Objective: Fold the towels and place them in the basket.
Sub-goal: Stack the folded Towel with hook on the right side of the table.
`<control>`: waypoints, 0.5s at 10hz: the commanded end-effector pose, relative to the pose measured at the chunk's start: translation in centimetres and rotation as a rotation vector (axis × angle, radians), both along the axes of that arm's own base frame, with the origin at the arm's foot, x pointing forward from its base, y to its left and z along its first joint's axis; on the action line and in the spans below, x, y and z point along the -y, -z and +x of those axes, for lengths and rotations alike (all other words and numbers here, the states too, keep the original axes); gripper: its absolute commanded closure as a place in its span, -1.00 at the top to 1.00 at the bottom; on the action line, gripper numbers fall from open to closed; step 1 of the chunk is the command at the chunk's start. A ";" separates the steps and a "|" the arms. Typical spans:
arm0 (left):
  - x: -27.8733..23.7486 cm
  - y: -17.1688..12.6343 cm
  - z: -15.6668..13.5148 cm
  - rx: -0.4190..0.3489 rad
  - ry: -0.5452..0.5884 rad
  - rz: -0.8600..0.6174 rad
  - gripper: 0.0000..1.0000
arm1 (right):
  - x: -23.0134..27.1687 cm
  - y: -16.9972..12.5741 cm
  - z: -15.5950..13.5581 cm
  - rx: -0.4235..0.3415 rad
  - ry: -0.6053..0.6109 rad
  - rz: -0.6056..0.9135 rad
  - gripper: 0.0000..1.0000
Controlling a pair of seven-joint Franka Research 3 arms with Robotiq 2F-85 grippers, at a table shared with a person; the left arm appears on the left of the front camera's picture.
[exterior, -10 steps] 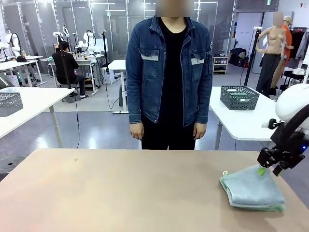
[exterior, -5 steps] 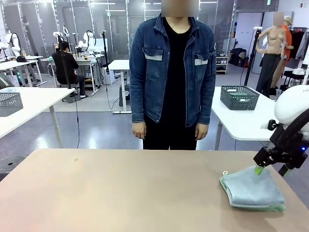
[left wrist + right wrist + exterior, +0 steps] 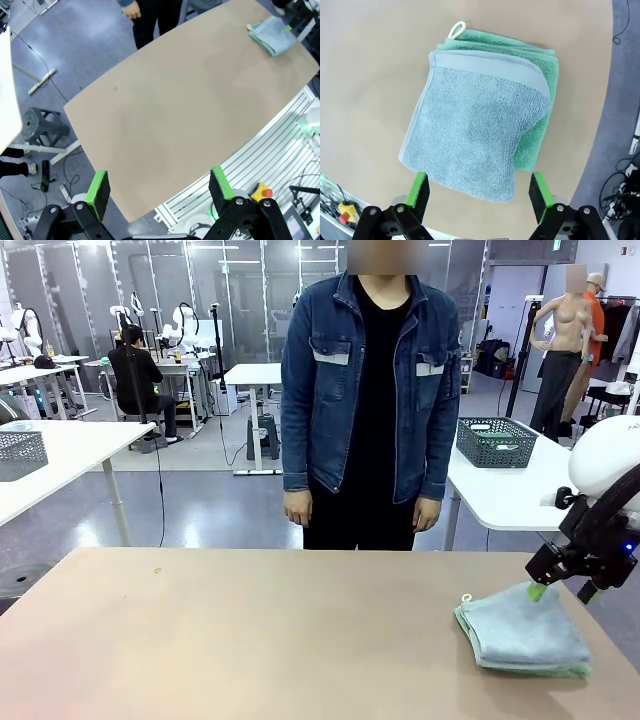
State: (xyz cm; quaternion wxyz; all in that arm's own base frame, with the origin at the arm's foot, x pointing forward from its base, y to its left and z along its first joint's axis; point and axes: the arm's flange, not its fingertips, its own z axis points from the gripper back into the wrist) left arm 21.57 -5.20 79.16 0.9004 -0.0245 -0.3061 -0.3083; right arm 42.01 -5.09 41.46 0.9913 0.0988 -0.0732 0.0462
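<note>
On the neighbouring white table at the far left of the front view, a dark wire-mesh basket (image 3: pixel 20 454) is seen. The near tan table (image 3: pixel 250 640) is shared with a person in a denim jacket (image 3: pixel 370 390), who is standing at its far edge with both arms hanging down. In the left wrist view, the left gripper (image 3: pixel 159 187) is held high above the table's edge, its green-padded fingers (image 3: pixel 97 188) spread wide with nothing between them. At the table's right end, two folded towels are stacked: a blue-grey towel (image 3: pixel 525 628) is laid on top of a green towel (image 3: pixel 560 668), whose edge is left showing below and to one side. A small white loop (image 3: pixel 466 598) is seen at the stack's far-left corner. The right gripper (image 3: pixel 543 583) is held well above the far edge of the stack, and in the right wrist view its fingers (image 3: pixel 417 190) are parted on either side of the blue-grey towel's near end, gripping nothing. A second mesh basket (image 3: pixel 497 442) is set on the white table behind.
</note>
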 end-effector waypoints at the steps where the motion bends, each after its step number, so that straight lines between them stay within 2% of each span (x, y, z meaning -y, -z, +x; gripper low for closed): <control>1: 0.0 0.0 0.0 0.001 -0.005 0.003 1.00 | 0.1 0.0 -0.1 0.002 -0.007 0.000 1.00; 5: 0.0 0.0 0.0 0.001 -0.005 0.003 1.00 | 0.1 0.0 -0.1 0.002 -0.007 0.000 1.00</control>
